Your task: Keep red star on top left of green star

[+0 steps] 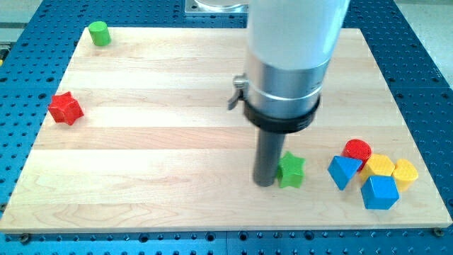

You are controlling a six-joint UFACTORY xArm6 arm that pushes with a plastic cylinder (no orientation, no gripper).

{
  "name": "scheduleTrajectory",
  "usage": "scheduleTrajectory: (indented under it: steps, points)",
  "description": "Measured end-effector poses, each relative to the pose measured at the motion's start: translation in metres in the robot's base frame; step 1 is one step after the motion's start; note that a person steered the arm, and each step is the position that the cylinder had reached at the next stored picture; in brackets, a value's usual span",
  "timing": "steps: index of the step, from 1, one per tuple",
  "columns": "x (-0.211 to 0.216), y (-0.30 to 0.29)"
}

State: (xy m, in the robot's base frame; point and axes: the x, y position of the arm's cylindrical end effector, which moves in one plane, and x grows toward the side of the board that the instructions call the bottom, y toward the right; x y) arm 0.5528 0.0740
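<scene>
No hand on rig, nothing to spread or pinch; bare rod only. My tip (264,183) down on board (177,142), touching left side of green star (290,171). Red star (66,108) far off at view's left edge, well apart. Judgement: both stars small, light, rigid, slide easily on wood; points make them spin. Push flat between points, through centre, not on a point.
</scene>
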Motion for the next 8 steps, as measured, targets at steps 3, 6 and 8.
scheduleTrajectory:
  steps: [3, 6, 8]
  points:
    - [-0.045, -0.076]
    - [-0.031, -0.319]
    - [-0.020, -0.320]
